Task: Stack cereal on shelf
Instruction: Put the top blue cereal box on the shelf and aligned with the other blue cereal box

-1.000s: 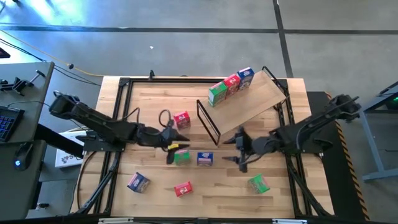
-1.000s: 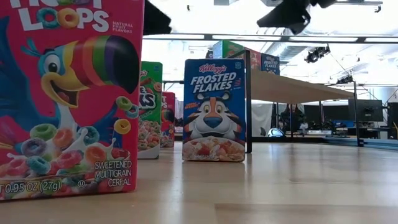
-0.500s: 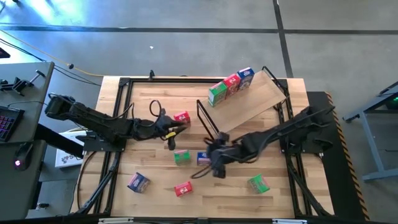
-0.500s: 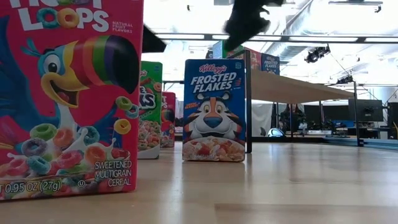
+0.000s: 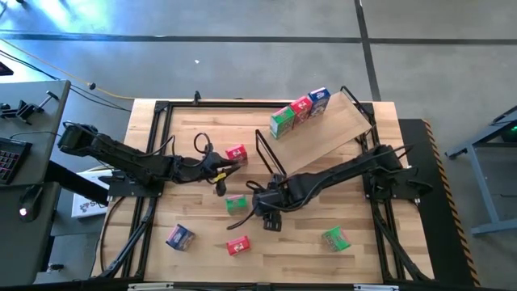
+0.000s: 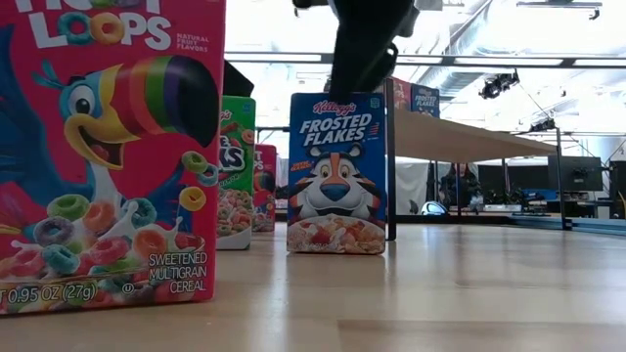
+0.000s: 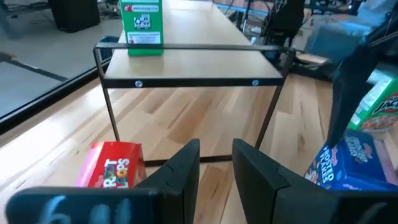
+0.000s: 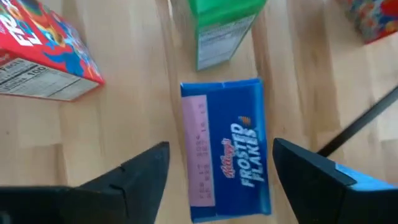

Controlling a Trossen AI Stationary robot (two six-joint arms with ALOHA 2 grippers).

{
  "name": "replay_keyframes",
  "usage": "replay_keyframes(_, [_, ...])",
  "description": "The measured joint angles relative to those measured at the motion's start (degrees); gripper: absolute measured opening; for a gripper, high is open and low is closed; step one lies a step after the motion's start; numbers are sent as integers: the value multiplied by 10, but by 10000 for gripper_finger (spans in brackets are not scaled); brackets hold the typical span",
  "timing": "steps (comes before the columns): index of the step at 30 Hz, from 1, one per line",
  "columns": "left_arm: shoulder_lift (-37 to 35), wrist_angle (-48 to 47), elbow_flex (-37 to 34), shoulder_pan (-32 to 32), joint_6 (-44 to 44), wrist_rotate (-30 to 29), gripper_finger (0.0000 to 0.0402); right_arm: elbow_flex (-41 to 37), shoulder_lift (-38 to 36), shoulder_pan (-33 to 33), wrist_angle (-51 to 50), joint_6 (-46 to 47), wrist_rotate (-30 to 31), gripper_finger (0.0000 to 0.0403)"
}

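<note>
Three cereal boxes, green (image 5: 281,121), red (image 5: 301,109) and blue (image 5: 320,99), stand in a row on the tilted wooden shelf (image 5: 339,133) at the far right. A blue Frosted Flakes box (image 8: 227,149) stands upright on the table (image 6: 337,171). My right gripper (image 8: 221,144) is open above it, pointing down, one finger on either side and apart from it. My left gripper (image 5: 224,164) is empty, its fingers a little apart (image 7: 216,146), next to a red box (image 5: 236,153) on the table. A green box (image 5: 236,204) stands left of the blue one.
Near the table's front edge stand a blue box (image 5: 179,236), a red box (image 5: 238,245) and a green box (image 5: 335,238). The shelf's black wire frame (image 5: 271,158) stands just beyond both grippers. Bare tabletop lies at the far left (image 5: 186,121).
My right gripper has swept toward the table's left edge, from beside the shelf frame to over the blue box, and come down around it, still open. My left gripper has drawn back from the green box toward the far edge, up to the red box.
</note>
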Motion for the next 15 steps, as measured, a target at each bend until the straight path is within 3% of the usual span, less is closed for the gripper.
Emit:
replay_keyframes(5, [0, -1, -5, -2, -5, 0, 85, 0, 5, -9, -11, 16, -10, 263])
replay_keyframes(15, [0, 3, -5, -12, 1, 0, 85, 0, 13, -14, -16, 11, -45, 184])
